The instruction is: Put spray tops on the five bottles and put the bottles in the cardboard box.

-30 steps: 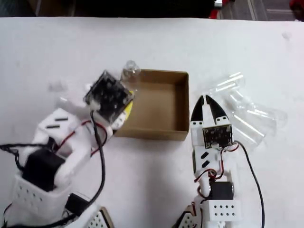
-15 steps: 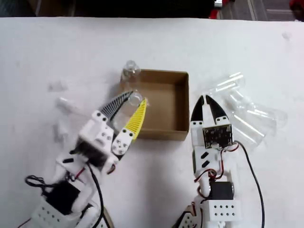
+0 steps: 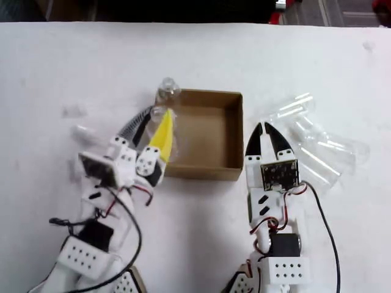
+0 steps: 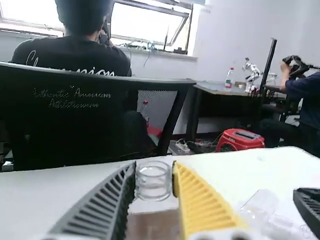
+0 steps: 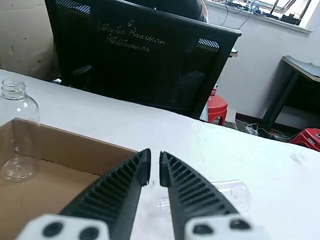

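Note:
My left gripper (image 3: 156, 117) is shut on a clear open-necked bottle (image 3: 161, 112) at the left wall of the cardboard box (image 3: 232, 131). In the left wrist view the bottle's neck (image 4: 152, 181) sits between the grey finger and the yellow finger (image 4: 200, 205). A second clear bottle (image 3: 167, 91) stands upright just inside the box's far left corner, also seen as a bottle (image 5: 17, 135) in the right wrist view. My right gripper (image 3: 266, 129) rests slightly open and holds nothing, just right of the box. Several clear bottles (image 3: 317, 143) lie in a heap to its right.
Small clear pieces (image 3: 79, 130) lie on the white table left of the left arm. The box floor (image 5: 45, 187) is bare but for the standing bottle. One lying bottle (image 5: 227, 192) rests beyond the right gripper's tips. The table's far half is open.
The left arm has turned its wrist and drawn back. Its gripper, still holding the bottle, now points at the box's far left corner. The right arm has not moved.

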